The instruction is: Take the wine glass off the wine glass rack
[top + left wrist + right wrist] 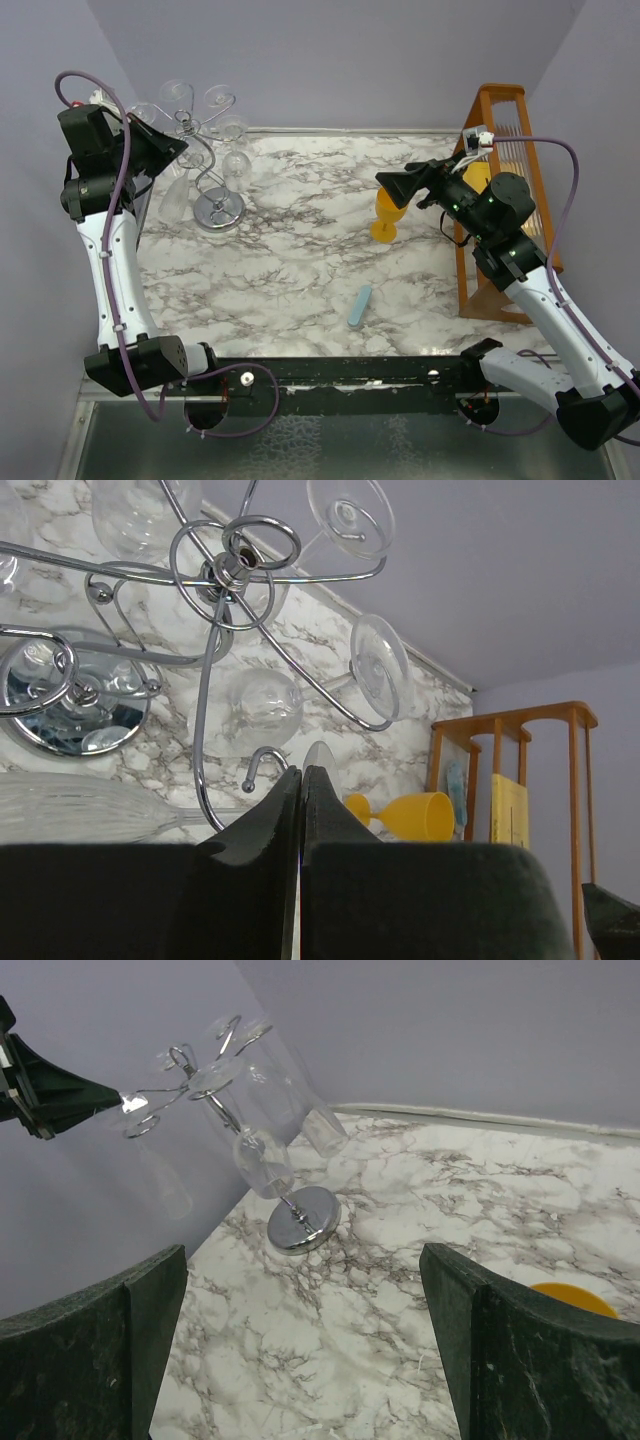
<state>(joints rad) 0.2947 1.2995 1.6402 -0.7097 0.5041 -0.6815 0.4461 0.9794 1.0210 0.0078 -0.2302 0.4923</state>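
The silvery wine glass rack stands at the table's far left, with several clear glasses hanging upside down from its curled arms. It also shows in the left wrist view and the right wrist view. My left gripper is at the rack's left side, and its jaws are shut on the thin foot of a clear wine glass. The glass's bowl hangs below the fingers, just left of the rack. My right gripper is wide open and empty above the table's middle right.
A yellow plastic goblet stands right under the right gripper. A tall orange wooden slatted rack stands at the right edge. A light blue stick lies near the front of the marble table. Walls close in on the left and back.
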